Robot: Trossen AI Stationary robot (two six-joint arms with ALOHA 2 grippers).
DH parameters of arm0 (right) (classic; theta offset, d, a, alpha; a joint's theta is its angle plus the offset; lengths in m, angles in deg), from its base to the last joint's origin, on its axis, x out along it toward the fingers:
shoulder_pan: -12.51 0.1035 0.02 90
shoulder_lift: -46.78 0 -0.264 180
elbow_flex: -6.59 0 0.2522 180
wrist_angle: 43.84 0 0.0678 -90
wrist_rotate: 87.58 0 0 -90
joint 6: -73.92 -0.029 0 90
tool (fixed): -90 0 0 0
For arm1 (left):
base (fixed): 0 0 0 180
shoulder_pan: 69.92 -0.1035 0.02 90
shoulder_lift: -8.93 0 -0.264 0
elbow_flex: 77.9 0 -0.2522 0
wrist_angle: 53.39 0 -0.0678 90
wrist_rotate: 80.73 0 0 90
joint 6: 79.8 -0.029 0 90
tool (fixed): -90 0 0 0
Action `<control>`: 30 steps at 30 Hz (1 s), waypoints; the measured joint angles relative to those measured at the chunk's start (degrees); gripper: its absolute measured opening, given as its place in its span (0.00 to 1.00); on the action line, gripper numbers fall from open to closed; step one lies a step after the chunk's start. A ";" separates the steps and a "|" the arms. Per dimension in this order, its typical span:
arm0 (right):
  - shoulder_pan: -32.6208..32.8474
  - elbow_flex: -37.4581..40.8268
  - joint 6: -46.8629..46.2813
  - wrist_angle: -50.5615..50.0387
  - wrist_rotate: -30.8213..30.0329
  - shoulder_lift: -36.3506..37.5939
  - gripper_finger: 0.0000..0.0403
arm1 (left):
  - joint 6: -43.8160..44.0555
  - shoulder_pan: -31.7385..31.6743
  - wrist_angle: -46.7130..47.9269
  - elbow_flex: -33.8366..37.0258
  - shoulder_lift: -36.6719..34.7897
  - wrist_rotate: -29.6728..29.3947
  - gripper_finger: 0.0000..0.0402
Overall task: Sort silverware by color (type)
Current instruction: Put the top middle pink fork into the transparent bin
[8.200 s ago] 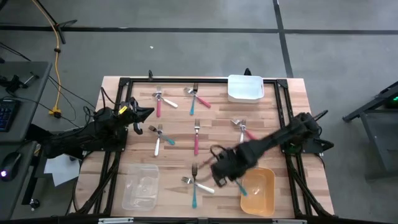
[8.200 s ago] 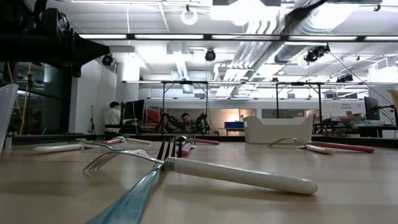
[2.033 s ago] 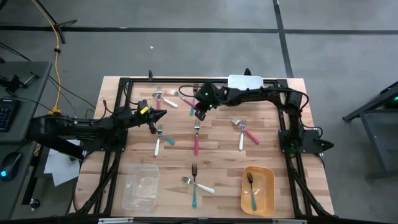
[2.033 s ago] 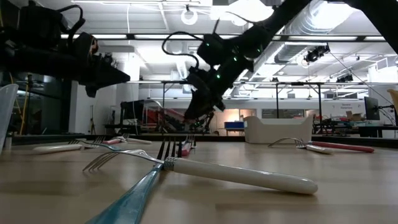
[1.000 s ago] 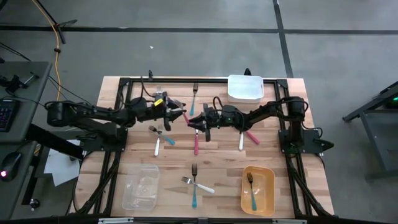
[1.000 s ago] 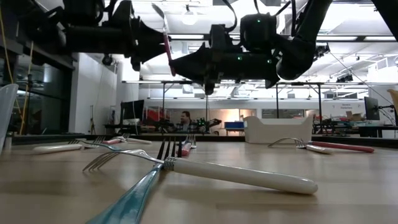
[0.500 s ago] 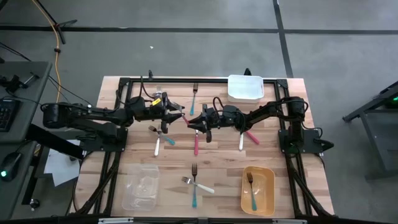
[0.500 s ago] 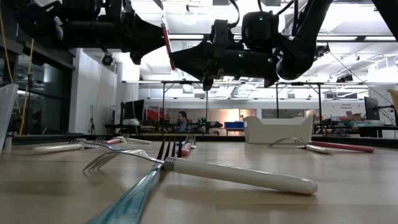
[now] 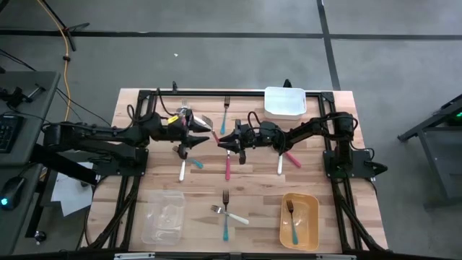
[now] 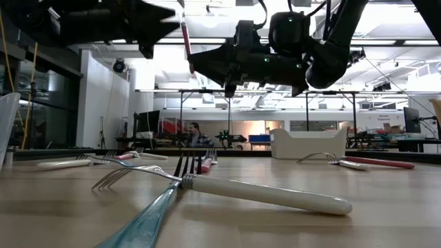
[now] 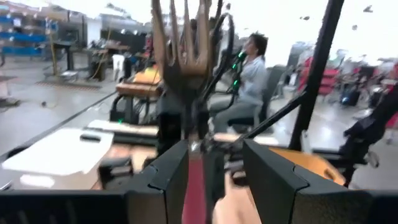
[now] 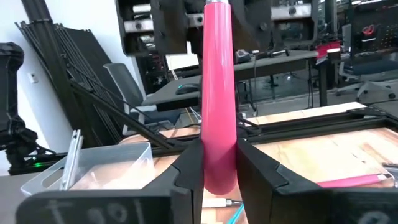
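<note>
Saw the left gripper (image 11: 214,146) drawn back toward the left of the high view since half a second before, leaving a gap to the right gripper (image 12: 217,146), which had kept to the same spot just below centre. Found the left fingers (image 11: 176,163) standing wide, with clear space only on the right side of the handle seen between them. Found the right fingers clamped narrow on the low end of the pink-handled fork (image 12: 219,93), carried in the air and roughly upright, head uppermost. Judged the fork light and stiff, with a smooth, glossy handle likely to slip or swing in a pinch at one end. Judged the thicker middle of the handle the better place to take hold, squarely across, well clear of the tines. Left the rest of the silverware scattered over the table (image 9: 346,108), among it a crossed teal and white pair (image 9: 226,215) at lower centre and one fork in the yellow container (image 9: 315,230) at lower right. Got the near-vertical tilt of the handle from the low and wrist views, the layout of the table only from the high view, the tines only from the left wrist view, and the squeeze on the handle only from the right wrist view
</note>
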 joint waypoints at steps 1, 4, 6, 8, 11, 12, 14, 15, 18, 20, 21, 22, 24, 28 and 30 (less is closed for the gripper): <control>0.00 0.00 0.09 0.00 0.02 0.00 0.17 | 0.50 -0.01 -0.28 0.00 0.00 -1.02 0.36; 0.00 0.00 0.32 0.00 0.02 0.00 0.17 | 1.82 -0.10 0.18 0.00 0.47 -5.71 0.36; -0.02 0.00 0.39 0.00 0.04 0.00 0.17 | 2.26 -0.07 0.26 0.02 1.05 -6.57 0.36; 0.00 0.00 0.50 0.00 0.08 0.00 0.17 | 2.27 0.04 -0.55 -0.03 1.77 -6.16 0.36; 0.00 0.00 0.52 0.00 0.19 0.00 0.17 | 2.25 0.77 -1.75 -0.88 3.08 -5.98 0.36; 0.00 0.00 0.52 -0.02 0.20 0.00 0.17 | 2.23 1.01 -2.49 -1.37 3.56 -5.80 0.36; 0.00 0.00 0.52 -0.03 0.20 0.00 0.17 | 2.21 1.15 -2.88 -2.59 4.67 -5.72 0.36; 0.00 0.00 0.52 -0.04 0.20 0.00 0.17 | 2.19 1.21 -2.82 -3.09 5.15 -5.72 0.36; 0.00 0.00 0.53 -0.21 0.24 0.00 0.17 | 1.75 1.30 -2.78 -4.39 6.67 -5.72 0.36; 0.00 0.00 0.54 -0.26 0.26 0.00 0.17 | 1.71 1.28 -2.70 -5.03 7.39 -5.05 0.36; 0.02 0.00 0.54 -0.26 0.31 0.00 0.17 | 1.56 1.28 -2.73 -5.42 7.74 -4.36 0.35; 0.03 0.00 0.55 -0.28 0.43 0.00 0.17 | 1.30 1.28 -2.73 -5.73 7.99 -3.50 0.35; 0.04 0.00 0.57 -0.30 0.53 0.00 0.17 | 1.27 1.30 -2.69 -6.31 8.30 -2.54 0.33; 0.06 -0.04 0.70 -0.28 1.07 0.00 0.17 | 1.25 1.28 -2.75 -6.73 8.41 -1.41 0.26; 0.09 -0.04 0.72 -0.28 1.26 0.00 0.17 | 1.27 1.27 -2.73 -6.73 8.41 -1.43 0.20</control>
